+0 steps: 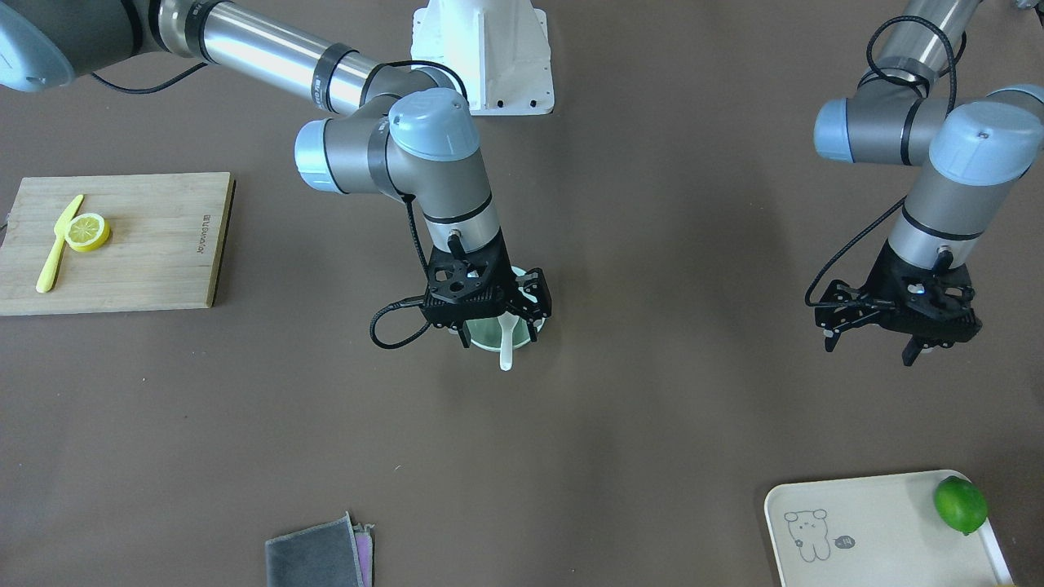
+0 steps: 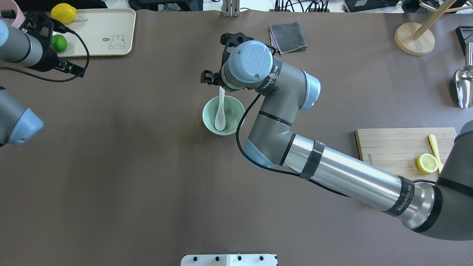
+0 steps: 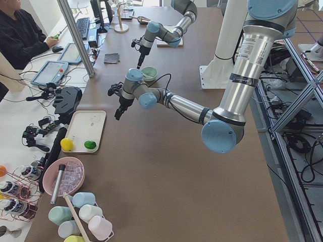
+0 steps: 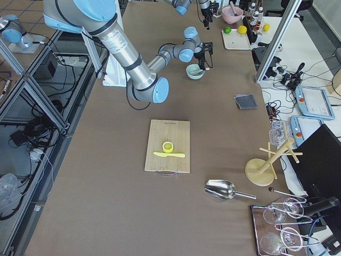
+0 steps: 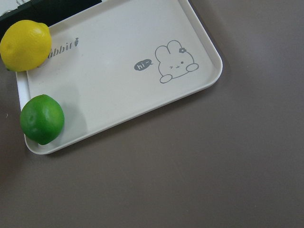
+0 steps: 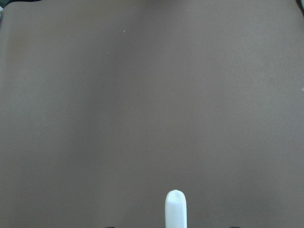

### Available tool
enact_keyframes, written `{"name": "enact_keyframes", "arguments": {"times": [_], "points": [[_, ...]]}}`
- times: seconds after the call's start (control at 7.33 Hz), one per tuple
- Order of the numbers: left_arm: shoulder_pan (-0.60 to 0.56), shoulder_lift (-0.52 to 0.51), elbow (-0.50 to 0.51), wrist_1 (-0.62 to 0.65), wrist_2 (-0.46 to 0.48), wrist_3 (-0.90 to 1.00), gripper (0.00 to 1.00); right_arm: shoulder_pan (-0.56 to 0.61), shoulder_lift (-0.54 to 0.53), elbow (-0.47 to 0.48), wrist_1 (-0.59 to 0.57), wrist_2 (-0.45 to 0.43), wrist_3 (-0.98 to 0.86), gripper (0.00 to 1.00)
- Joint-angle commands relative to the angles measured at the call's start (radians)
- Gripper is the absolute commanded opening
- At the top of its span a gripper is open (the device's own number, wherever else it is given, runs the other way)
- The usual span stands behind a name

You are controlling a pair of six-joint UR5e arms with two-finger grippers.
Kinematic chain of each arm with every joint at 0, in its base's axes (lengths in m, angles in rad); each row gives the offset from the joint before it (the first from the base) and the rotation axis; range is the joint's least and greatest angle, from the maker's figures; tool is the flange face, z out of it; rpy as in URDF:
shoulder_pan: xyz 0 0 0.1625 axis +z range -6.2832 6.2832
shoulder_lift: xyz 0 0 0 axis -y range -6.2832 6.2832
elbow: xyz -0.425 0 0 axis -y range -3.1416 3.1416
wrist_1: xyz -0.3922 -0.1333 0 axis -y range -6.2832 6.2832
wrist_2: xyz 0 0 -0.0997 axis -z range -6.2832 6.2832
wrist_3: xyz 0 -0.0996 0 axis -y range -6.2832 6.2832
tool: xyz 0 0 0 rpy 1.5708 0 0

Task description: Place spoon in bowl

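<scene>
The white spoon [image 1: 506, 344] lies with its scoop inside the pale green bowl [image 1: 483, 336] near the table's middle. Its handle leans on the rim and sticks out past it. The overhead view shows the spoon [image 2: 220, 117] resting in the bowl [image 2: 207, 119]. My right gripper [image 1: 502, 316] hangs just above the handle with jaws spread, open and not gripping. The handle's tip shows at the bottom of the right wrist view [image 6: 175, 209]. My left gripper [image 1: 869, 346] is open and empty, hovering well off to the side near the cream tray [image 5: 118, 95].
A wooden cutting board [image 1: 155, 261] holds a lemon slice [image 1: 87, 231] and a yellow knife [image 1: 57, 244]. The tray [image 1: 873, 538] carries a lime [image 1: 961, 504] and a lemon [image 5: 24, 45]. A grey cloth [image 1: 316, 556], a wooden stand [image 2: 414, 37] and a metal scoop [image 2: 463, 85] sit at the edges.
</scene>
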Motion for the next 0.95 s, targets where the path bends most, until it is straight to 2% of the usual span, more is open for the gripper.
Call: {"name": "enact_keyframes", "arguments": {"times": [0.0, 0.14, 0.27, 0.41, 0.68, 0.82], "points": [[-0.059, -0.004, -0.002, 0.009, -0.016, 0.0, 0.98, 0.141, -0.06, 0.122, -0.174, 0.181, -0.151, 1.0], [-0.138, 0.001, 0.001, 0.02, -0.143, 0.001, 0.98, 0.219, -0.13, 0.199, -0.257, 0.248, -0.275, 1.0], [-0.227, 0.002, 0.0, 0.049, -0.274, 0.008, 0.98, 0.319, -0.237, 0.258, -0.273, 0.354, -0.384, 1.0], [-0.301, 0.051, -0.005, 0.055, -0.321, 0.115, 0.98, 0.417, -0.347, 0.299, -0.274, 0.45, -0.508, 1.0], [-0.415, 0.071, -0.006, 0.162, -0.335, 0.321, 0.98, 0.584, -0.574, 0.336, -0.274, 0.581, -0.714, 1.0], [-0.449, 0.094, -0.006, 0.196, -0.352, 0.399, 0.98, 0.688, -0.676, 0.333, -0.284, 0.644, -0.929, 1.0]]}}
